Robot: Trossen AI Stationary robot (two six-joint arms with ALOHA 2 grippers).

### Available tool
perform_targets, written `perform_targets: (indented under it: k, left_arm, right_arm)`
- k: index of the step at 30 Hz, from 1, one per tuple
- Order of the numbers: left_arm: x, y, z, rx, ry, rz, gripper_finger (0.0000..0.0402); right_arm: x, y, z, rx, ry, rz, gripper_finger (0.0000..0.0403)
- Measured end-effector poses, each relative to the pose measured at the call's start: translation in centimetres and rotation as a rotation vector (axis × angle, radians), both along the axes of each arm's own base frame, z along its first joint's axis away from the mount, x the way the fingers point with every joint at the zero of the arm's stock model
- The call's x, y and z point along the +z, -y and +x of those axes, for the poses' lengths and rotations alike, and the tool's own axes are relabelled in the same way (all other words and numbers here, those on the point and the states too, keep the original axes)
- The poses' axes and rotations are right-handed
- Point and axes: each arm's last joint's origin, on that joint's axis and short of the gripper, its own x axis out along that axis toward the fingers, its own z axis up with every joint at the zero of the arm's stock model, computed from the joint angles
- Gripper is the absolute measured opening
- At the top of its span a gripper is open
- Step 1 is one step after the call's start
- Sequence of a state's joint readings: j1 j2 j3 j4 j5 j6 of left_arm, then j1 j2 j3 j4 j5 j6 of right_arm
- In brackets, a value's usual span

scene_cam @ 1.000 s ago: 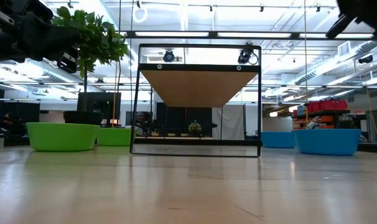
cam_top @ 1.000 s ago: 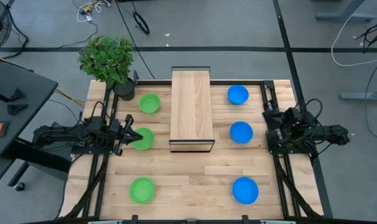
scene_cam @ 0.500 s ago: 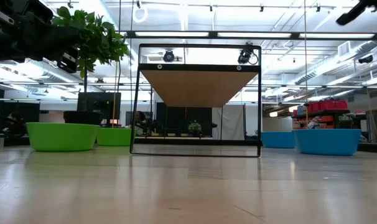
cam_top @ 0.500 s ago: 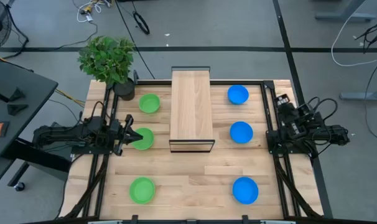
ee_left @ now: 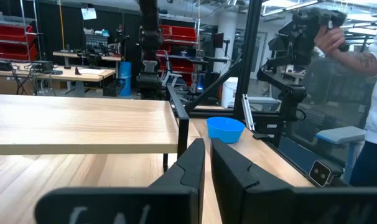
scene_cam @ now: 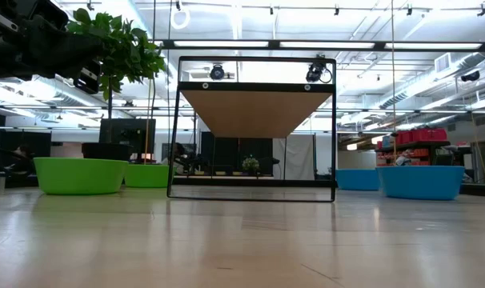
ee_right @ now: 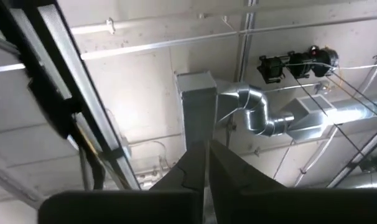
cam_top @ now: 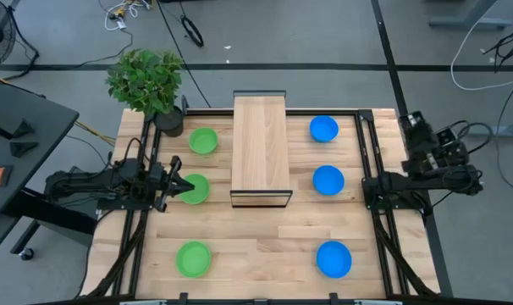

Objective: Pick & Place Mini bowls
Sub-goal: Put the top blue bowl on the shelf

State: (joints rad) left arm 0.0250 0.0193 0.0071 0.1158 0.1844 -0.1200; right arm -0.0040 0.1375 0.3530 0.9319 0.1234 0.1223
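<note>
Three green mini bowls (cam_top: 203, 141) (cam_top: 195, 190) (cam_top: 193, 258) rest on their bases left of a wooden riser (cam_top: 261, 151). Three blue mini bowls (cam_top: 323, 129) (cam_top: 328, 180) (cam_top: 333, 259) rest right of it. My left gripper (cam_top: 185, 185) is shut and empty. It hovers at about the riser top's height over the near-left rim of the middle green bowl and points toward the table's right; its own view (ee_left: 208, 144) shows a blue bowl (ee_left: 225, 129) beyond. My right gripper (cam_top: 411, 120) is shut and empty at the table's right edge, tipped up toward the ceiling (ee_right: 207, 146).
A leafy plant in a dark pot (cam_top: 146, 80) stands at the far left corner. The riser's black wire frame (scene_cam: 251, 128) stands mid-table. In the left wrist view a person's hand (ee_left: 328, 38) shows by my right arm beyond the right edge. Bare wood lies along the near edge.
My right arm has swung up and back toward the table's right and far edges. Its gripper has tipped upward and gone out of the low view's top right corner. The bowls have stayed in place.
</note>
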Motion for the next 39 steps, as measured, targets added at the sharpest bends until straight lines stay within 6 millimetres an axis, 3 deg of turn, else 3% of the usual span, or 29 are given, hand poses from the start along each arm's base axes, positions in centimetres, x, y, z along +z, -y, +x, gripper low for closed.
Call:
perform_targets:
  k: [12, 27, 39]
  left_arm:
    - [0.0, 0.0, 0.0, 0.0, 0.0, 0.0, 0.003]
    - [0.0, 0.0, 0.0, 0.0, 0.0, 0.0, 0.003]
    - [0.0, 0.0, 0.0, 0.0, 0.0, 0.0, 0.003]
  right_arm:
    - [8.1, 0.4, -0.3, -0.096, -0.082, 0.1, 0.0023]
    - [17.4, 0.4, -1.3, -0.146, -0.107, 0.094, 0.0023]
    - [22.9, 0.4, -2.2, -0.165, -0.255, 0.077, 0.0023]
